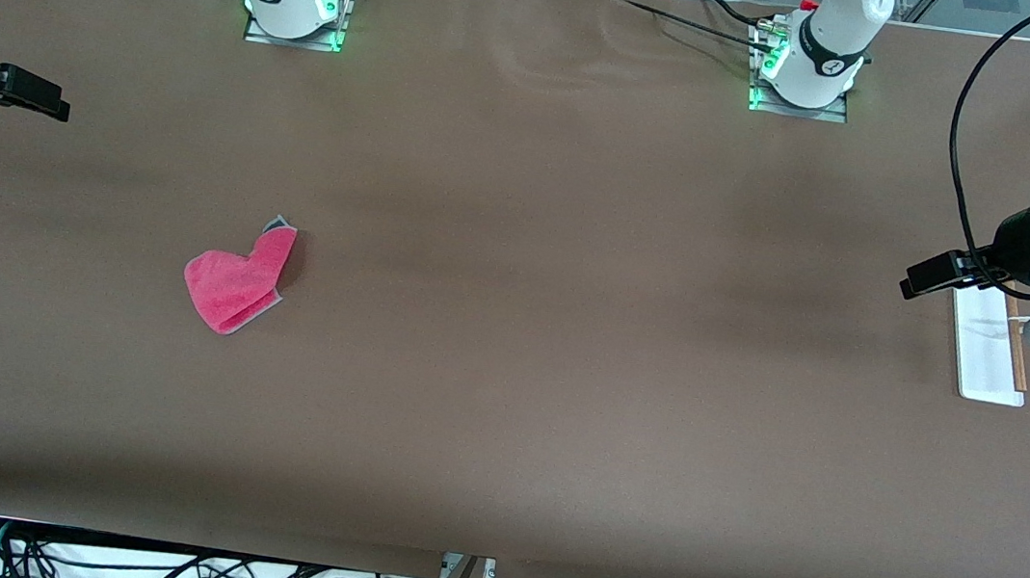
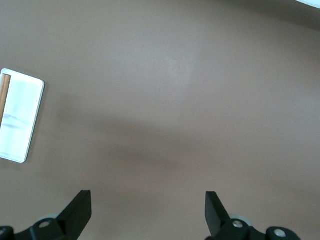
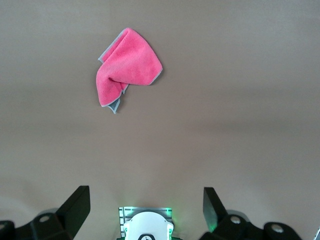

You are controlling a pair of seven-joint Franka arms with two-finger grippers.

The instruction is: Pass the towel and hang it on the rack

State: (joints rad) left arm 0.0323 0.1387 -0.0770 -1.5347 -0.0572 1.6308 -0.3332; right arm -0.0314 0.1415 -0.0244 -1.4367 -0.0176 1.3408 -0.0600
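The towel (image 1: 237,280) is a bright pink cloth with a thin grey edge. It lies crumpled and folded over on the brown table, toward the right arm's end, and also shows in the right wrist view as the towel (image 3: 127,67). The rack (image 1: 993,348) stands at the left arm's end, a narrow white base with thin brown rods (image 1: 1017,358) beside it. Part of the rack (image 2: 20,117) shows in the left wrist view. My left gripper (image 2: 148,210) hangs open and empty, high over the table by the rack. High at the table's other end my right gripper (image 3: 146,207) is open and empty too, well apart from the towel.
Both arm bases (image 1: 297,7) (image 1: 806,75) stand along the table's edge farthest from the front camera. Cables (image 1: 153,568) hang below the edge nearest to it. A black cable (image 1: 959,175) loops by the left arm. Bare brown table cover (image 1: 568,334) lies between towel and rack.
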